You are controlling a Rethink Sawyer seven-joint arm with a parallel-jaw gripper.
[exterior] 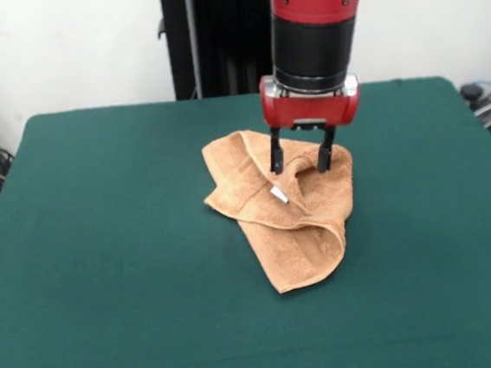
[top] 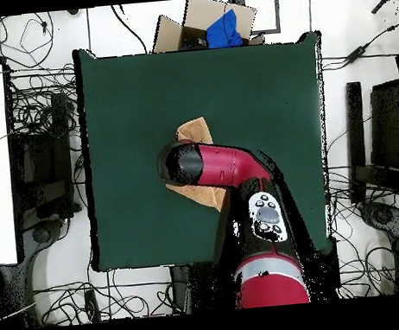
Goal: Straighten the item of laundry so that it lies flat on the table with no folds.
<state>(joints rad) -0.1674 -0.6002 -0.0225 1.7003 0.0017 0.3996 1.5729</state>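
The red-and-black gripper [exterior: 299, 156] stood with jaws wide apart, above a raised fold of the crumpled orange-tan terry towel [exterior: 295, 231]. Closing on it risked pinching two layers together, dragging folds across the dark green felt table [exterior: 104, 250].

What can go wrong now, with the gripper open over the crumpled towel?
1. The gripper stands open, its fingers still above a raised fold of the towel. Closing on it may pinch several layers together, so a pull would probably drag the whole bundle, not spread it.
2. The towel is folded over itself, the white tag near the middle. Lifting from the middle could make new folds.
3. In the overhead view the arm hides most of the towel, so progress is hard to check there.
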